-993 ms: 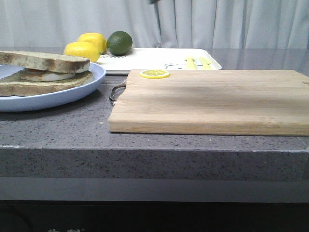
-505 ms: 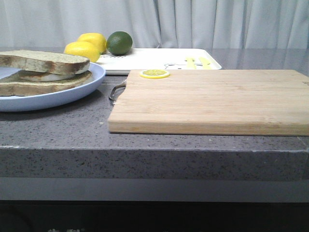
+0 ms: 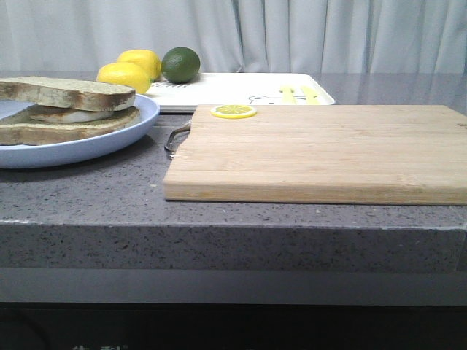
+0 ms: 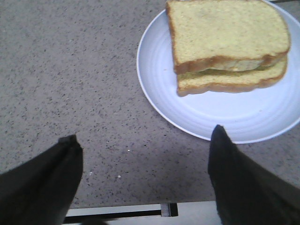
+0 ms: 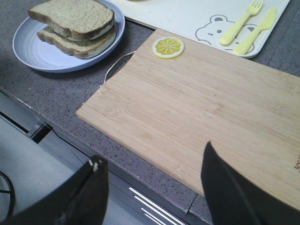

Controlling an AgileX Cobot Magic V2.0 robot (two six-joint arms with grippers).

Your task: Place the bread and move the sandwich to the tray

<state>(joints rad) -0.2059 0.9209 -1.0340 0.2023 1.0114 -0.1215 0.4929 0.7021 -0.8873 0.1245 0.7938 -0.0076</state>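
Observation:
The sandwich point(image 3: 69, 113) lies on the round light-blue plate point(image 3: 139, 125) at the table's left. The bread point(image 4: 225, 33), a thick slice with a tan face, lies on top of it, over the egg and the lower slice. The white tray point(image 3: 219, 91) stands behind, at the back middle; it also shows in the right wrist view point(image 5: 187, 18). My left gripper point(image 4: 144, 133) is open and empty above the bare counter just beside the plate point(image 4: 211, 112). My right gripper point(image 5: 153, 152) is open and empty over the counter's front edge. Neither gripper shows in the front view.
A pale wooden cutting board point(image 3: 321, 153) with a metal handle lies in the middle and right, a lemon slice point(image 3: 233, 111) on its far left corner. Two lemons point(image 3: 124, 75) and a lime point(image 3: 180, 64) sit behind the plate. A yellow fork point(image 5: 241, 21) and knife lie in the tray.
A dark part of an arm at the top edge of the front view two seconds ago has gone out of sight. The sandwich and the other things have not moved.

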